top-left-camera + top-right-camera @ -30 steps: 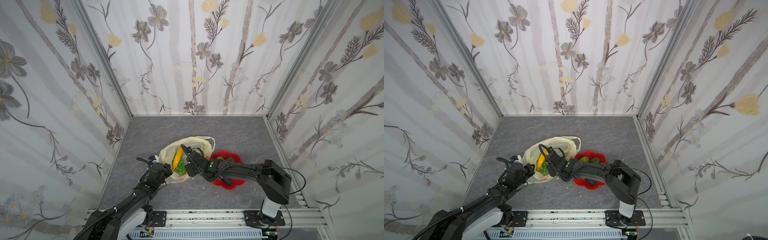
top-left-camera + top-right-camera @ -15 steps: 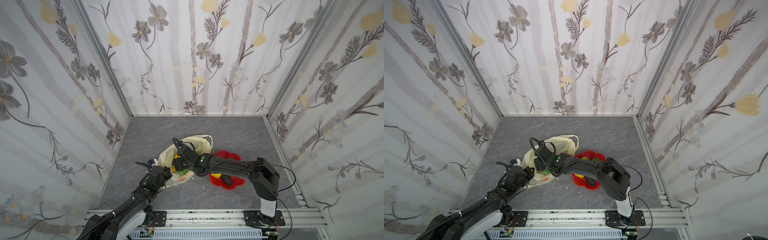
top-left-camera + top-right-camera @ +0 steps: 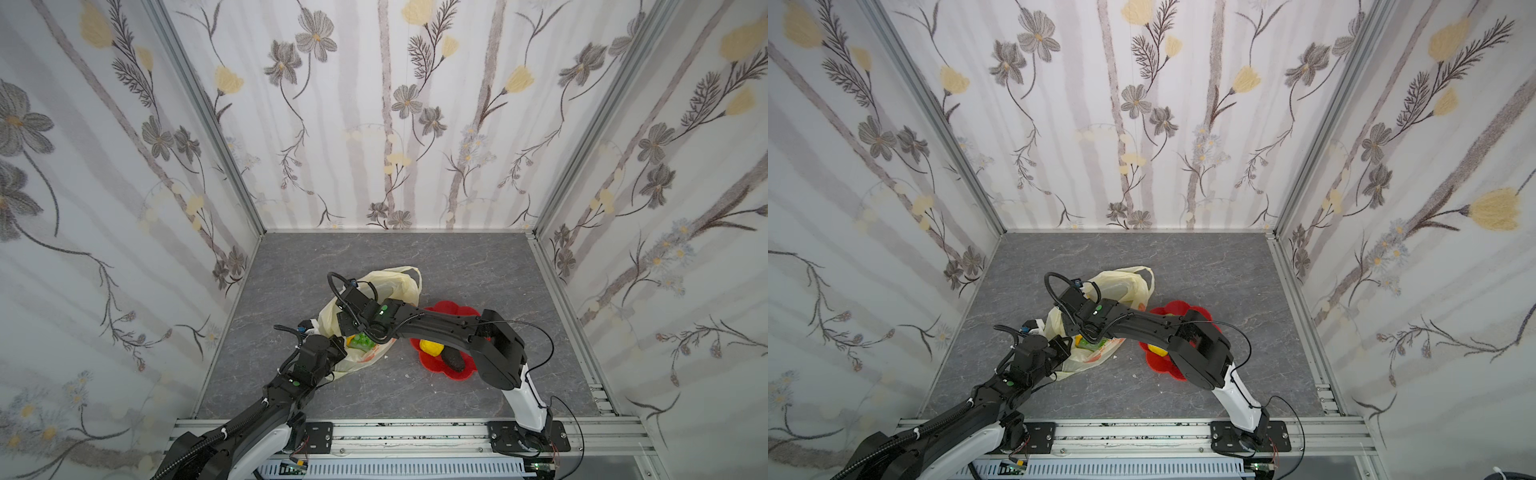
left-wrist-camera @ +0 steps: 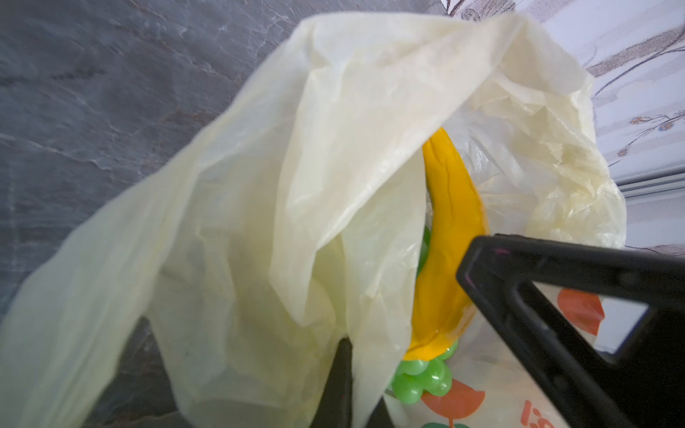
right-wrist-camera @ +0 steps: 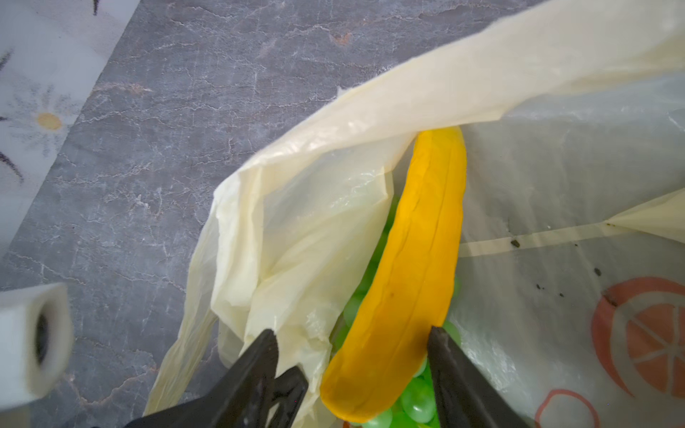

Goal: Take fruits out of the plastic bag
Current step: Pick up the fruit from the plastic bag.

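Note:
The pale-yellow plastic bag (image 3: 395,282) (image 3: 1125,282) lies on the grey floor with its mouth held up. My left gripper (image 4: 352,389) (image 3: 338,353) is shut on the plastic bag's rim film (image 4: 259,185). Inside lie a yellow banana (image 5: 415,278) (image 4: 448,222) on a green grape bunch (image 5: 415,400) (image 4: 422,378) (image 3: 360,341). My right gripper (image 5: 351,331) (image 3: 353,332) is open inside the bag (image 5: 315,222), one finger on each side of the banana's near end, gripping nothing. One of its black fingers (image 4: 519,281) shows in the left wrist view.
A red flower-shaped plate (image 3: 453,307) (image 3: 1179,309) lies right of the bag and holds a yellow lemon (image 3: 430,347) (image 3: 1156,349) and a dark avocado (image 3: 453,360). The right arm spans above the plate. A white part of the left arm (image 5: 33,341) sits beside the bag.
My right gripper has moved left, away from the plate, and down into the bag's mouth over the banana. The left gripper keeps its hold on the bag's rim.

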Robot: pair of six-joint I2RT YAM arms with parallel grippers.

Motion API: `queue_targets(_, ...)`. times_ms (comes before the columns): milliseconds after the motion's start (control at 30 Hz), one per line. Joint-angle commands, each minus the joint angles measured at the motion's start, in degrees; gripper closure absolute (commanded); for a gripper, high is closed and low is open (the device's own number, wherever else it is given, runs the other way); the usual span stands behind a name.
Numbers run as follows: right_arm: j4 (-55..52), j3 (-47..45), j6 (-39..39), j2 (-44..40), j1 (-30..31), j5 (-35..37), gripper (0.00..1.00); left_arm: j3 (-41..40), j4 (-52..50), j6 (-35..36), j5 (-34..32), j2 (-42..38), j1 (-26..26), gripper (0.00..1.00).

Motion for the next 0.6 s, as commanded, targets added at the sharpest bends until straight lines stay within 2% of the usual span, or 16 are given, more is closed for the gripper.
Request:
queue_targets(0,-1.1,0.8,1.2,0.9,-0.3,1.3,0.36,-0.1,0.1,-0.9,-1.0,-0.1,-0.2,1.00)
queue_targets(267,-1.9,0.9,1.5,1.7,-0.9,2.2,0.38,0.1,0.1,-1.0,-1.3,-0.1,-0.6,1.00)
queue_targets(567,-1.7,0.9,1.2,1.2,-1.0,2.6,0.61,0.0,0.2,-0.9,-1.8,0.1,-0.9,1.00)
